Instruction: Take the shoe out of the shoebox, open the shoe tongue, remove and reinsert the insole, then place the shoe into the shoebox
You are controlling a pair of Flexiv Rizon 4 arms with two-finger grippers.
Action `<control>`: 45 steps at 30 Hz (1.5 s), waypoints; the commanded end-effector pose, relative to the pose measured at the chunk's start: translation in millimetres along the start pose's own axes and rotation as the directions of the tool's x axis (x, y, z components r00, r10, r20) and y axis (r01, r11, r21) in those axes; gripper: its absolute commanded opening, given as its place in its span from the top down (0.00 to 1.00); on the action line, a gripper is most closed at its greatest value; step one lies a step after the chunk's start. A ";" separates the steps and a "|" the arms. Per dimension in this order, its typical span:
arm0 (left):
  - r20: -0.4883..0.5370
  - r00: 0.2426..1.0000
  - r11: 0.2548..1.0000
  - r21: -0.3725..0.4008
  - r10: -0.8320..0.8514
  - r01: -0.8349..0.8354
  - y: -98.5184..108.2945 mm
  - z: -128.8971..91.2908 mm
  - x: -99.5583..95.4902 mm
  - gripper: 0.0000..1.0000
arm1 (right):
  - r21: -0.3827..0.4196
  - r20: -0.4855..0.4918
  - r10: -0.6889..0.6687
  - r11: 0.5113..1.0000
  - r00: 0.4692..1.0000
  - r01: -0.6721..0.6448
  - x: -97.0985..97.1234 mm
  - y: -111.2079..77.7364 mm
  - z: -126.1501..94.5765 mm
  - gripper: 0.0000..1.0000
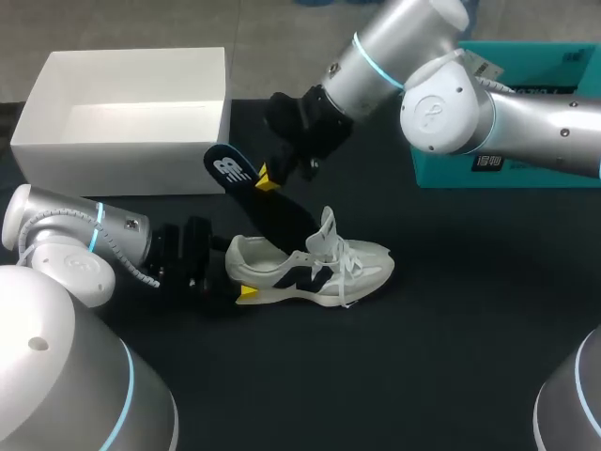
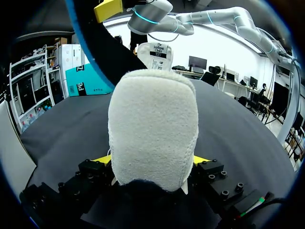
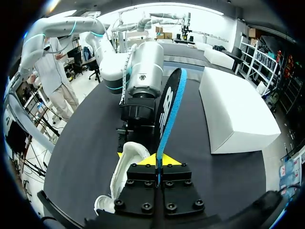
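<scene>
1. Stands the white sneaker (image 1: 315, 268) on its sole near the middle of the black counter (image 1: 451, 357), toe pointing to the right.
2. Clamps the left claw (image 1: 246, 293) on the sneaker's heel, one yellow tip pressed to each flank; seen from the left wrist, fills the gap between the fingers with the fuzzy heel.
3. Pinches the dark insole (image 1: 254, 193) in the right claw (image 1: 268, 178), fingers narrow, yellow tips meeting on the thin blue-edged sheet.
4. Tilts the insole steeply, lower end tucked into the sneaker's mouth behind the raised tongue, logo end up in the air above the heel.
5. Places the open white shoebox (image 1: 122, 113) at the counter's far left, behind the sneaker and apart from it.
6. Places a teal box (image 1: 507, 169) at the far right, partly under the right arm.
</scene>
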State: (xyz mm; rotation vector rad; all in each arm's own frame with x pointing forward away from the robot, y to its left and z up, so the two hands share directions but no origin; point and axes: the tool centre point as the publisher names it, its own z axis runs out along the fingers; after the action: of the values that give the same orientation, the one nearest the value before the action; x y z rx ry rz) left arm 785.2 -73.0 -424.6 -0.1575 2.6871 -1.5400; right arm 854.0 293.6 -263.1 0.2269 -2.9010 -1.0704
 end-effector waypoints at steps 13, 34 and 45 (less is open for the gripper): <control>0.001 1.000 1.000 -0.003 0.000 0.000 1.0 0.8 0.0 1.00 | -0.049 0.013 0.024 0.999 1.000 -0.023 0.1 -0.4 -6.2 1.00; 0.001 1.000 1.000 -0.003 0.000 0.000 1.0 0.8 0.0 1.00 | -0.310 -0.023 0.103 0.945 0.994 -0.105 12.4 41.6 -116.2 1.00; 0.001 1.000 1.000 -0.003 0.000 0.000 1.0 0.8 0.0 1.00 | -0.395 -0.036 0.229 0.891 0.973 -0.225 37.8 44.8 -163.3 1.00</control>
State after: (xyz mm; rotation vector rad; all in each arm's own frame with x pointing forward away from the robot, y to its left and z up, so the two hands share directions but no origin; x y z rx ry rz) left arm 785.2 -72.9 -424.7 -0.1578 2.6872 -1.5398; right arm 842.0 234.5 -114.9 -0.0932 -2.5407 -1.5516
